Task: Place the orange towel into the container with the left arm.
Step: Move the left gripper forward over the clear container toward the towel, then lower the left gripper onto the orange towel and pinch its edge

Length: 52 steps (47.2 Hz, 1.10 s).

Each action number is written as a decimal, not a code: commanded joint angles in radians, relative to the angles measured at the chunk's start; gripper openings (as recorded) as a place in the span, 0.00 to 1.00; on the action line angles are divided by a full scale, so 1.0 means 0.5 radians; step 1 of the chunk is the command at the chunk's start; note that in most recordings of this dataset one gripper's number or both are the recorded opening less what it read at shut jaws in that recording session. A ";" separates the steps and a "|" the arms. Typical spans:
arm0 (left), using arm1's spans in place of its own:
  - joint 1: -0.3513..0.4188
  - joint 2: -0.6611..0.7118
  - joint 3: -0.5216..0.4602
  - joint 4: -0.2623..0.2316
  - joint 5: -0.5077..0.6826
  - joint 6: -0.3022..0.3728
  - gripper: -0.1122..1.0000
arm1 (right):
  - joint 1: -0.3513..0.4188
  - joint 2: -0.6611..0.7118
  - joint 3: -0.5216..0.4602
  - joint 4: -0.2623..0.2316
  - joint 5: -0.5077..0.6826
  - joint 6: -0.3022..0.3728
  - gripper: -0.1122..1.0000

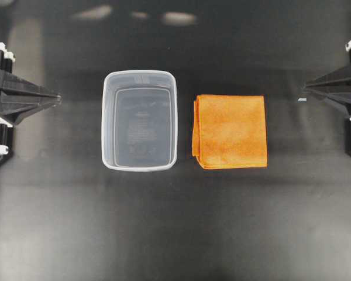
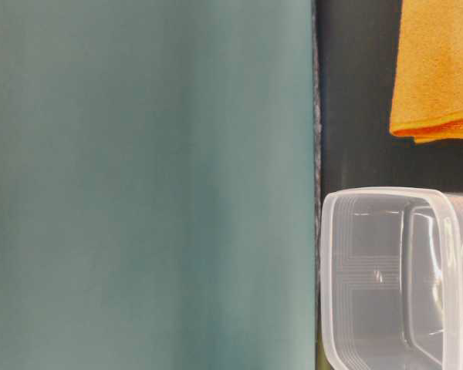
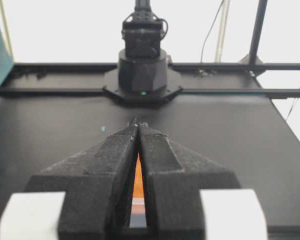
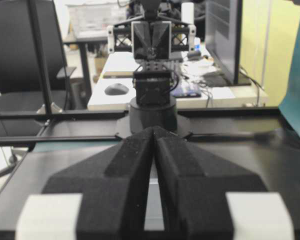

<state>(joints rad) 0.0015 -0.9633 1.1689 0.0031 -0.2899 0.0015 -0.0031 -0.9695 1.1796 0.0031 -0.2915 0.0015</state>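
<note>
The orange towel (image 1: 230,131) lies folded flat on the black table, right of centre. The clear container (image 1: 140,120) stands empty just left of it, with a small gap between them. Both show in the table-level view, the towel (image 2: 438,69) above the container (image 2: 370,270). My left gripper (image 1: 58,98) is shut and empty at the left edge, well left of the container. My right gripper (image 1: 302,89) is shut and empty at the right edge, right of the towel. In the left wrist view the shut jaws (image 3: 138,123) show a sliver of the towel (image 3: 138,175) through their gap. The right wrist view shows shut jaws (image 4: 154,129).
The black table (image 1: 175,234) stretches around both things. A teal wall (image 2: 139,185) fills the left of the table-level view. The opposite arm's base (image 3: 142,75) stands at the far end in the left wrist view, and likewise (image 4: 151,112) in the right wrist view.
</note>
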 commanded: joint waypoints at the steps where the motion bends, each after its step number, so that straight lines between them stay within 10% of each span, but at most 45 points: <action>1: 0.040 0.077 -0.071 0.086 0.092 -0.046 0.15 | 0.000 0.012 -0.015 0.009 -0.006 0.009 0.11; 36: 0.089 1.172 -1.328 0.086 1.074 -0.015 0.11 | -0.028 -0.328 -0.009 0.028 0.712 0.163 0.13; 52: 0.120 1.813 -2.065 0.086 1.681 0.074 0.18 | -0.025 -0.494 -0.006 0.028 0.749 0.261 0.81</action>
<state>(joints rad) 0.0598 -0.1258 0.2684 0.0430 0.4786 0.0261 -0.0138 -1.2149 1.1873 0.0138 0.0859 0.1273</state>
